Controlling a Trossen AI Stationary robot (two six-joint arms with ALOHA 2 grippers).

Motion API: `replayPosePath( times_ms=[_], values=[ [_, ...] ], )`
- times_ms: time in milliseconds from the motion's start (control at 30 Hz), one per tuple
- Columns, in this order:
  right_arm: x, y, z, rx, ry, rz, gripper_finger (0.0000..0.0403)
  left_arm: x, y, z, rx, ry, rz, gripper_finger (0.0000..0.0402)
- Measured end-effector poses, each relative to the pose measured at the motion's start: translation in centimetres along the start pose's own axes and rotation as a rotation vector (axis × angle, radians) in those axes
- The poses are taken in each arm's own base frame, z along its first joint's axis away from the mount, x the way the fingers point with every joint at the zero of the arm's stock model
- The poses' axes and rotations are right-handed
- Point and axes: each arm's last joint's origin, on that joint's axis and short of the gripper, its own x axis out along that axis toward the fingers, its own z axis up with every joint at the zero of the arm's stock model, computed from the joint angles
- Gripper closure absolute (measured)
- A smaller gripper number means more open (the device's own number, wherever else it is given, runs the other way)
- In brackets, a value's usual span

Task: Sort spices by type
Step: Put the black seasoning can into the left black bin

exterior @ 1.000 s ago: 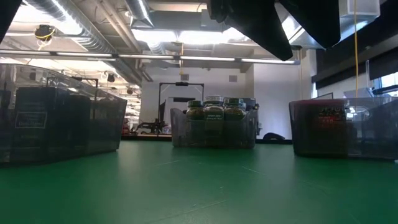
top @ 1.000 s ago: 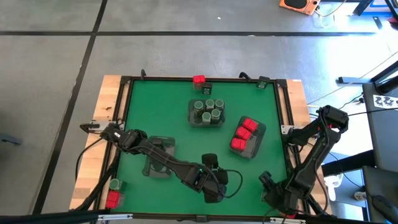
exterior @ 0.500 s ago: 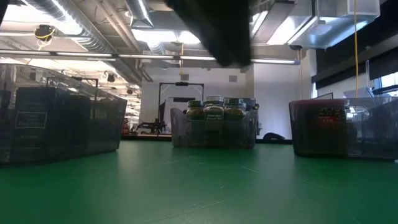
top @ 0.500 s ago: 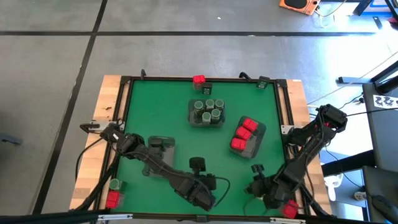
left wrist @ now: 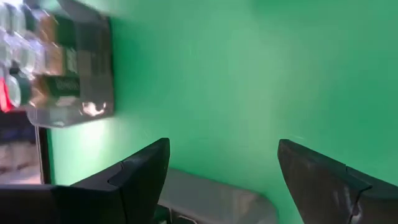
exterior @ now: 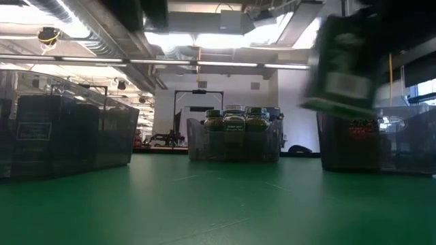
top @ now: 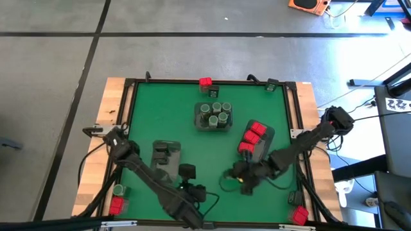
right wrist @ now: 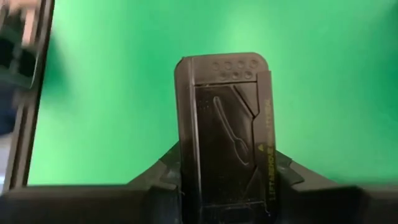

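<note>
My right gripper (top: pixel 239 174) hangs over the green mat (top: pixel 192 138), just near of the tray of red boxes (top: pixel 255 141), shut on a dark grey spice tin (right wrist: pixel 224 130). The low view shows the same tin (exterior: pixel 340 64), blurred, high above the mat. My left gripper (top: pixel 186 172) stands open with nothing between its fingers (left wrist: pixel 146 168), to the right of the grey tray of dark tins (top: pixel 166 157). Several round jars stand in a clear tray (top: pixel 214 117) toward the far side. My right gripper pinches the dark tin between its two fingers by its two long narrow sides (right wrist: pixel 186 168), at the end nearest the wrist. The tin's lidded face shows, and most of its length sticks out past the fingers. It is lifted clear of the mat.
A red box (top: pixel 205 82) and a dark tin (top: pixel 214 90) lie by the far frame, and another tin (top: pixel 272 83) at the far right corner. On the wooden border lie a jar (top: pixel 118 190) and a red box (top: pixel 115 205) at near left, and a red box (top: pixel 298 215) at near right.
My right gripper has swung from the near right corner toward the middle of the table, rising and rolling, and now carries the dark tin beside the red-box tray. My left gripper has drawn back toward the table's left edge, staying open.
</note>
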Motion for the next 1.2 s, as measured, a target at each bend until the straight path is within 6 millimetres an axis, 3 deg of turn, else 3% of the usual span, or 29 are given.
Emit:
replayPosePath(
  times_ms=[267,467,667,833,1200],
  values=[
    [3.0,-2.2,1.7,0.028,-0.017,-0.017,0.0284,-6.1,2.7,-1.7,-0.065,-0.170,-0.004,0.0105],
    [4.7,-3.3,2.0,0.021,-0.008,-0.047,0.0281,-7.1,3.0,-1.9,-0.091,-0.250,0.039,0.0105],
    [5.5,-4.1,2.2,-0.002,0.009,-0.052,0.0282,-5.0,2.4,-2.4,-0.100,-0.218,0.068,0.0105],
    [5.7,-4.2,2.2,-0.012,0.012,-0.053,0.0280,-2.5,2.6,-2.9,-0.146,-0.217,-0.034,0.0105],
    [7.2,-4.5,1.7,-0.057,0.061,-0.048,0.0271,2.5,6.0,-5.3,-0.327,-0.310,-0.214,0.0105]
  ],
)
